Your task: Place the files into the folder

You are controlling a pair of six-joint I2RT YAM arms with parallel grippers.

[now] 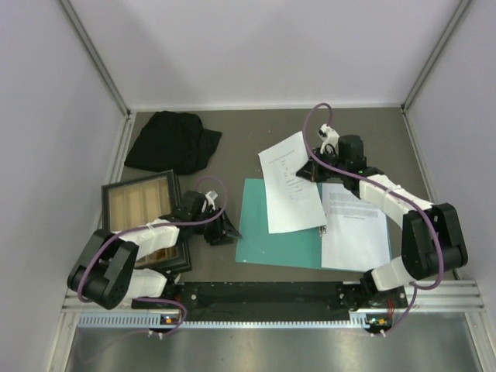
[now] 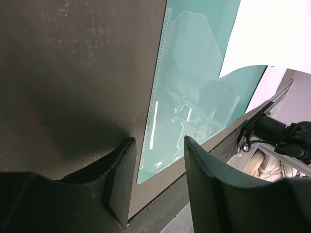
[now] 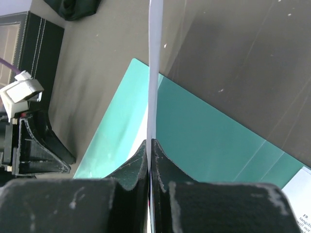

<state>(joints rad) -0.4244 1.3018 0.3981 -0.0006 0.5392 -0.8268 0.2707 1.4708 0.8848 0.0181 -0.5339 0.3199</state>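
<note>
— Closest to us in the overhead view sits one black rail [image 1: 263, 293], carrying the left arm [image 1: 116, 267] and the right arm [image 1: 430, 236]. What do we count on the counter [image 1: 232, 147] beyond it?
— One teal folder [image 1: 283, 232], lying flat mid-counter, and two white sheets that we can see.
— Where do we find those sheets?
— One sheet [image 1: 355, 229] lies flat at the folder's right edge. The other sheet [image 1: 291, 186] slants across the folder's far part, its far end reaching past the folder.
— What holds it?
— We see the right end effector [image 1: 314, 169] clenched on that sheet's right edge. In its wrist view both fingers [image 3: 131, 170] press the paper, seen edge-on.
— And the left end effector [image 1: 221, 230]?
— Released, we'd say. Its two fingers [image 2: 116, 165] stand apart, low over the counter just left of the folder, gripping nothing.
— Anything else?
— One dark-framed wooden tray [image 1: 143, 203] partly under the left arm, and one black cloth [image 1: 172, 141] at the far left.
</note>
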